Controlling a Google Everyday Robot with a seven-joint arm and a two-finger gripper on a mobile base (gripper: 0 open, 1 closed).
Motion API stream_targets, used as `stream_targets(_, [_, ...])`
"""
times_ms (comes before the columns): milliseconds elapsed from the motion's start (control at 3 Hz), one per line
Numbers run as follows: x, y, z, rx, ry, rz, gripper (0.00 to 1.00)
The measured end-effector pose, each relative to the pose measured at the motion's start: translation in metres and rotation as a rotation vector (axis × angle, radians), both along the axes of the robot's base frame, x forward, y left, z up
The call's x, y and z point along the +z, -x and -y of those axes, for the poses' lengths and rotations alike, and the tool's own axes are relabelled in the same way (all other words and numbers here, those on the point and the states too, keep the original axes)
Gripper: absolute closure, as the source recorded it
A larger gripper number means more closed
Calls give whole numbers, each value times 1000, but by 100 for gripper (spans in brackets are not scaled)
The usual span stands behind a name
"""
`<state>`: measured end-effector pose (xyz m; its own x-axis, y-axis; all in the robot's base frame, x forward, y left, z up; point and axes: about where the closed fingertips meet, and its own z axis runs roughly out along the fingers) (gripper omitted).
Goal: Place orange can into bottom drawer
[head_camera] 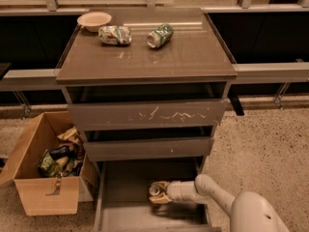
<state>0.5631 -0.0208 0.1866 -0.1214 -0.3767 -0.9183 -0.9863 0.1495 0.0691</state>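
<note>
The orange can (157,191) is inside the open bottom drawer (126,187), upright with its silver top facing up, low over the grey floor. My gripper (161,193) reaches in from the lower right on a white arm and is opening around the can. The can's far side is hidden by the fingers. I cannot tell whether the can touches the drawer floor.
On the cabinet top lie a green-and-white dented can (115,35), a green can (160,35) and a pale bowl (94,20). The scratched drawer (147,115) and a narrower drawer (148,148) stick out above. A cardboard box (44,170) of rubbish stands at the left.
</note>
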Motion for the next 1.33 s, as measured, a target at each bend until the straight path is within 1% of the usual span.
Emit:
stream_targets(333, [0, 0, 0, 0, 0, 0, 28])
stream_targets(667, [19, 9, 6, -4, -41, 28, 5])
stream_targets(1000, [50, 20, 16, -4, -62, 60, 0])
stream_targets(1333, [81, 36, 21, 11, -76, 68, 0])
